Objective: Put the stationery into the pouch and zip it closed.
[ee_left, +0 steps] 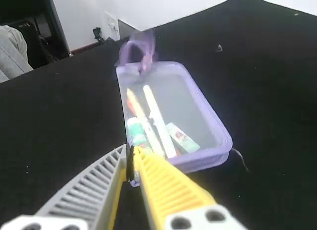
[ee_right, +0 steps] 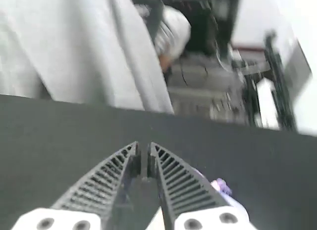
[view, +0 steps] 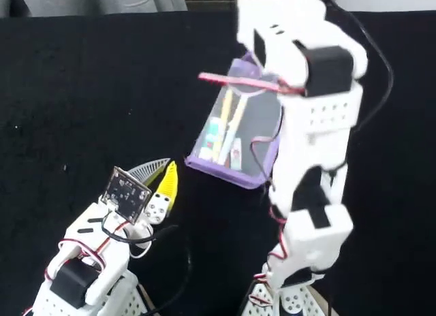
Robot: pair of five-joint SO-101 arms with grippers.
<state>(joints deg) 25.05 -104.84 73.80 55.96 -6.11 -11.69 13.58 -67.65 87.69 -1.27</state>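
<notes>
In the high view, the pouch (view: 225, 174) lies upper middle with the pens (view: 228, 122) already inside, so you are likely at the zipping step. The left gripper (view: 165, 174) waits just beside its lower-left corner.

In the left wrist view, that gripper (ee_left: 130, 158) is closed at the edge of the lilac, clear-windowed pouch (ee_left: 218, 136).

In the right wrist view, the right gripper (ee_right: 143, 148) has its fingers drawn together beside a lilac scrap. Next, you probably need to find the zip pull.

Your table (view: 68, 91): black surface, edge to edge. You have one pouch (view: 235, 125) lying flat on it near the middle, clear with purple trim, set at a slant.
</notes>
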